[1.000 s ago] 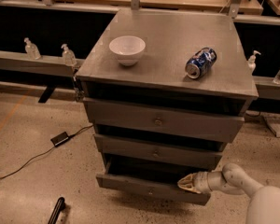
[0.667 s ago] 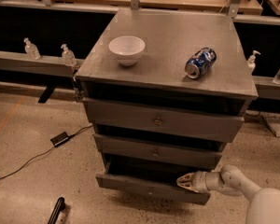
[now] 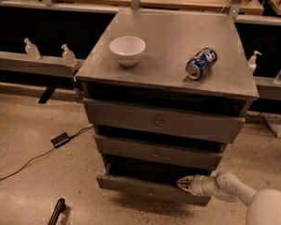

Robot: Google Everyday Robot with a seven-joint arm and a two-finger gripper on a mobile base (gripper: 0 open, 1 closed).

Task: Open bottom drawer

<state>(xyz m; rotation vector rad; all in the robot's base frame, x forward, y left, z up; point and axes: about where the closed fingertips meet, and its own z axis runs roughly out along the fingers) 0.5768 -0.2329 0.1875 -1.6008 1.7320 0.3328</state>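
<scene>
The grey cabinet (image 3: 168, 60) has three drawers. The bottom drawer (image 3: 145, 187) is the lowest one; its flat grey front with a small round knob (image 3: 151, 191) stands pulled out a little past the middle drawer (image 3: 154, 153), with a dark gap above it. My gripper (image 3: 181, 183) comes in from the lower right on a white arm and sits at the top edge of the bottom drawer's front, right of the knob.
A white bowl (image 3: 127, 49) and a blue can (image 3: 201, 63) lying on its side rest on the cabinet top. A black power brick with cable (image 3: 60, 139) lies on the floor at left. Small bottles (image 3: 68, 56) stand on a ledge behind.
My gripper has shifted slightly left along the bottom drawer's top edge. The drawer front sits about where it was.
</scene>
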